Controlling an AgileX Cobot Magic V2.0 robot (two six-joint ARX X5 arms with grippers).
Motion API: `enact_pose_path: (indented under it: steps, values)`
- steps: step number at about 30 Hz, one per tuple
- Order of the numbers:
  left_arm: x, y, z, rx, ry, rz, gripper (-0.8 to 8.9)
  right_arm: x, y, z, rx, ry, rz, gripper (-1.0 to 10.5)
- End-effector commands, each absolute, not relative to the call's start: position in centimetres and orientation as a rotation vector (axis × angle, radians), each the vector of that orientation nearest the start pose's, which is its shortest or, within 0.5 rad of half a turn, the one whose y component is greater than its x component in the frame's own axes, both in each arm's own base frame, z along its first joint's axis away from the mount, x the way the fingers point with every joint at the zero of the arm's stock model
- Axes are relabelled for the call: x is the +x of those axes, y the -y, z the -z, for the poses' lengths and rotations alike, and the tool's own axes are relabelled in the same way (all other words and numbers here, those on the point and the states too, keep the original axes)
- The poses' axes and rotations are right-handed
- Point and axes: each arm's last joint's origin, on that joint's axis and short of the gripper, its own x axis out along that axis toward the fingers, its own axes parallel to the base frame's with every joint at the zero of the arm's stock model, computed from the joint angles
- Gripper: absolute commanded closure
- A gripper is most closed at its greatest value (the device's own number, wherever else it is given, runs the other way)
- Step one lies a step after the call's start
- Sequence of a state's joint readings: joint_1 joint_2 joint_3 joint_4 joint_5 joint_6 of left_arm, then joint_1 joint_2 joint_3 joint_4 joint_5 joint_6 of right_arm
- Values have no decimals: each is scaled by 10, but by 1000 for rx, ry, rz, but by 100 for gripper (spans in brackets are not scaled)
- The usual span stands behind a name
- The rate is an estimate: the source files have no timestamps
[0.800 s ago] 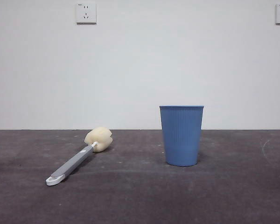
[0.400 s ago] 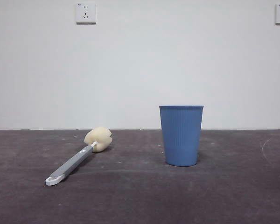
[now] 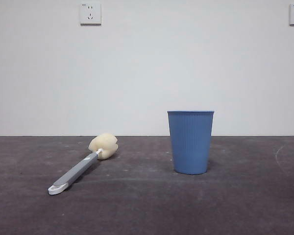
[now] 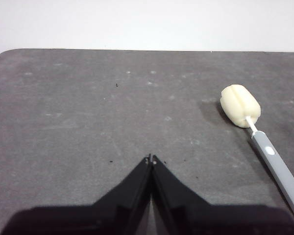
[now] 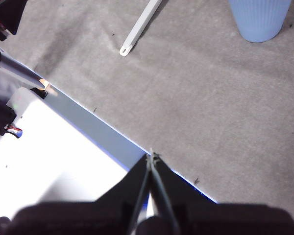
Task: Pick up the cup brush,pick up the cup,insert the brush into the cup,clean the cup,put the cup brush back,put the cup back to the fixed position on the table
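Front view shows me nothing has moved: the cup brush (image 3: 81, 166) lies flat at lower left on the table (image 3: 147, 205), the cup (image 3: 190, 142) stands right of the middle, and my left gripper (image 4: 151, 158) and right gripper (image 5: 152, 156) wait pinched closed and empty, so no grasp has begun.

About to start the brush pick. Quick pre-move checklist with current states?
1. Cup brush lying flat on the table, handle unobstructed: ok.
2. Cup upright, apart from the brush: ok.
3. Left gripper empty, brush in its view: ok.
4. Left gripper ready to grasp: not ok, jaws shut.
5. Right gripper empty, back near the table edge: ok, jaws shut.
6. Cup interior free of objects: cannot tell.
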State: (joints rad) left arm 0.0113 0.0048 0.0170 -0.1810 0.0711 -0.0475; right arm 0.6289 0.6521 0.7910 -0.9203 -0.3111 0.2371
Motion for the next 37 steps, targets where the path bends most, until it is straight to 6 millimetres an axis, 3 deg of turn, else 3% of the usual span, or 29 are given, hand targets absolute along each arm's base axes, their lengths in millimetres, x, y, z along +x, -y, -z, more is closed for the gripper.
enact_pose_path:
  steps: [1, 15, 28, 33, 37]
  values:
    - [96, 1, -147, -68, -179, 59, 817, 85, -73, -291, 83, -894, -788, 946]
    - [96, 1, -147, -68, -179, 59, 817, 85, -73, -291, 78, -888, -791, 946]
    - [96, 1, -147, -68, -179, 59, 817, 72, -43, -329, -129, -225, -643, 946]
    - [96, 1, -147, -68, -179, 59, 817, 67, -33, -320, -152, -103, -562, 946]
    - [96, 1, -147, -68, -179, 59, 817, 67, -28, -302, -168, -3, -492, 946]
